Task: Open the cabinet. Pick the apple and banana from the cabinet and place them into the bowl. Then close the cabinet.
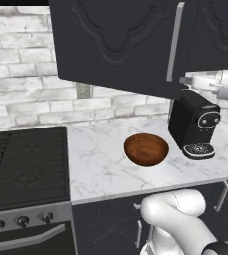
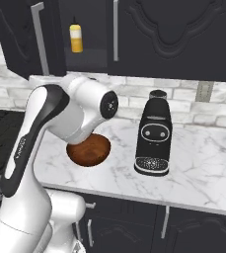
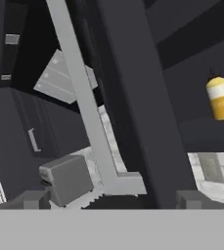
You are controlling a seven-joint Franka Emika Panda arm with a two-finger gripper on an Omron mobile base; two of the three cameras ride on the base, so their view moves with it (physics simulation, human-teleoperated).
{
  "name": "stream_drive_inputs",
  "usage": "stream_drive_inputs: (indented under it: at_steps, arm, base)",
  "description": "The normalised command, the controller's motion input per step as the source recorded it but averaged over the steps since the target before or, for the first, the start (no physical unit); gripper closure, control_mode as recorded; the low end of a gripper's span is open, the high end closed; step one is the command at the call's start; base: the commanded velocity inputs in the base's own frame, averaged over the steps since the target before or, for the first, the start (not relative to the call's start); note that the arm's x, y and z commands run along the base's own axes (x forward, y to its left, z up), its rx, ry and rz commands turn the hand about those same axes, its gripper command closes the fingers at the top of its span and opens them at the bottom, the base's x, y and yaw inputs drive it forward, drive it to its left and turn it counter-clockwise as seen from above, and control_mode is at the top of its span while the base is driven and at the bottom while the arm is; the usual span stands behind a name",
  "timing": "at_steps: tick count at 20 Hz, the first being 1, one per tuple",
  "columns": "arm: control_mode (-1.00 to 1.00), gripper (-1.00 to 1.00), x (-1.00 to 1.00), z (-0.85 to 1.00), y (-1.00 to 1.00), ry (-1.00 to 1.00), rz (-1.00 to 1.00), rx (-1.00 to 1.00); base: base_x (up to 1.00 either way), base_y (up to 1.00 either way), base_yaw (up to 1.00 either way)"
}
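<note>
Our hand (image 3: pixel 108 199) stands wide open, gripping nothing, its tips astride the foot of the left door's handle (image 3: pixel 84 105) on the cabinet (image 1: pixel 120 40). The door hangs ajar; we should swing it fully clear. The bowl (image 1: pixel 146 149) waits below on the bench (image 1: pixel 100 169).

The white arm (image 2: pixel 45 148) rises from the base, bends sharply at a dark-jointed elbow and reaches up and forward, its gripper (image 3: pixel 111 197) raised high with the jaws spread wide and nothing held between the fingertips (image 3: pixel 33 199).
</note>
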Motion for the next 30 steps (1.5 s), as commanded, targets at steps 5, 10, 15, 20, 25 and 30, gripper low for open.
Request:
stream_drive_inputs:
  at_steps: [5,10,15,20,25,30]
  arm:
    - [-1.0,-1.0,0.0,-0.04,1.0,-0.16,-0.01,-0.08]
    - [-1.0,-1.0,0.0,-0.02,1.0,-0.15,0.0,-0.1]
    - [-1.0,-1.0,0.0,-0.03,1.0,-0.14,0.0,-0.08]
    - [-1.0,-1.0,0.0,-0.04,1.0,-0.13,0.0,-0.06]
    - [-1.0,-1.0,0.0,-0.02,1.0,-0.13,0.0,-0.04]
    - [-1.0,-1.0,0.0,0.0,1.0,-0.12,0.0,-0.02]
  base:
    - [0.0,0.0,0.0]
    - [0.0,0.0,0.0]
    - [0.0,0.0,0.0]
    - [0.0,0.0,0.0]
    - [0.0,0.0,0.0]
    - [0.0,0.0,0.0]
